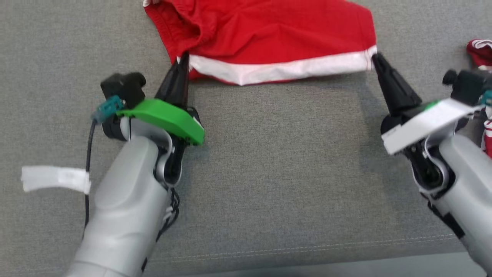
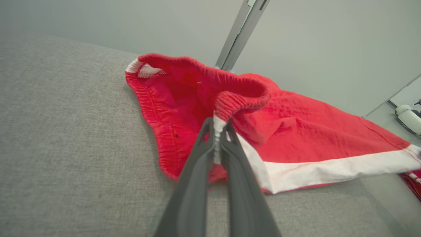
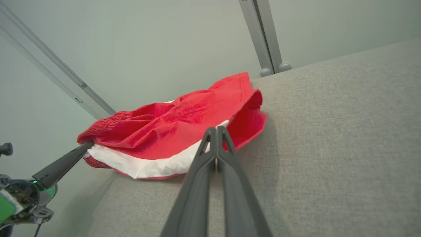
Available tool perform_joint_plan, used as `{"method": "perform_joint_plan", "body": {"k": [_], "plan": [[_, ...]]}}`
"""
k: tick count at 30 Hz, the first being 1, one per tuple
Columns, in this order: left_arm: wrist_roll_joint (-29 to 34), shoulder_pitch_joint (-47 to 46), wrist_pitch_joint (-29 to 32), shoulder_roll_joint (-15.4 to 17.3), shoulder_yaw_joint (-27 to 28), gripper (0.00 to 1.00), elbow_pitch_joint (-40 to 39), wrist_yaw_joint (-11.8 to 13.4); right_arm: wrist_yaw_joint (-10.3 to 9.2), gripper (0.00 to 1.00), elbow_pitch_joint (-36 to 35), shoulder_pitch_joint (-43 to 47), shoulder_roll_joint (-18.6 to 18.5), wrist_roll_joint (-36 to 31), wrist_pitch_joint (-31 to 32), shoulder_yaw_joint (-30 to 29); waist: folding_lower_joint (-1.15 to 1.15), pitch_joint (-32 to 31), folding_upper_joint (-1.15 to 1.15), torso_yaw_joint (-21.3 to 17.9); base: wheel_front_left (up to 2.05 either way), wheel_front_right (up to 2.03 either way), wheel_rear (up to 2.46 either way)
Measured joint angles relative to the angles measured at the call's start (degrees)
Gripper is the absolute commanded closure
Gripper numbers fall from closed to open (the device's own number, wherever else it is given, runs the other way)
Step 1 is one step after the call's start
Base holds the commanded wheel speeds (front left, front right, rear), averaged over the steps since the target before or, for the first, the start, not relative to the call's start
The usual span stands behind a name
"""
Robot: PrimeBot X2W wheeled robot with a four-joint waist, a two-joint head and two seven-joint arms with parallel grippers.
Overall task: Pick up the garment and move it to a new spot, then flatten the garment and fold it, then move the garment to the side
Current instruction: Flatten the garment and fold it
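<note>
The garment (image 1: 269,34) is a pair of red shorts with a white side band, folded over on the grey cushion at the top centre. My left gripper (image 1: 183,59) is shut on its near left corner, where the white band meets the elastic waistband (image 2: 241,98). My right gripper (image 1: 373,58) is shut on the near right corner of the white band. The near edge hangs stretched between both grippers, slightly lifted off the surface. In the left wrist view white cloth is pinched between the fingertips of the left gripper (image 2: 216,126). The right gripper (image 3: 216,130) pinches the hem corner of the garment (image 3: 184,126).
The grey fabric surface (image 1: 276,161) runs wide in front of the garment, with a seam near its front edge. Another red and white cloth (image 1: 480,52) lies at the far right edge. A white tape strip (image 1: 55,179) sits at the left. Metal frame posts (image 3: 263,36) stand behind.
</note>
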Motion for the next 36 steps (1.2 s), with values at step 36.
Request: {"method": "perform_joint_plan", "body": {"k": [36], "plan": [[-6.17,50.10,23.32,16.23,-5.21,1.00,-45.71,13.62,0.00,1.00,-19.90,49.86,4.68,-6.67,10.43,-20.50,-0.01,-15.99,0.00,-2.28,0.00,0.00,0.00]]}}
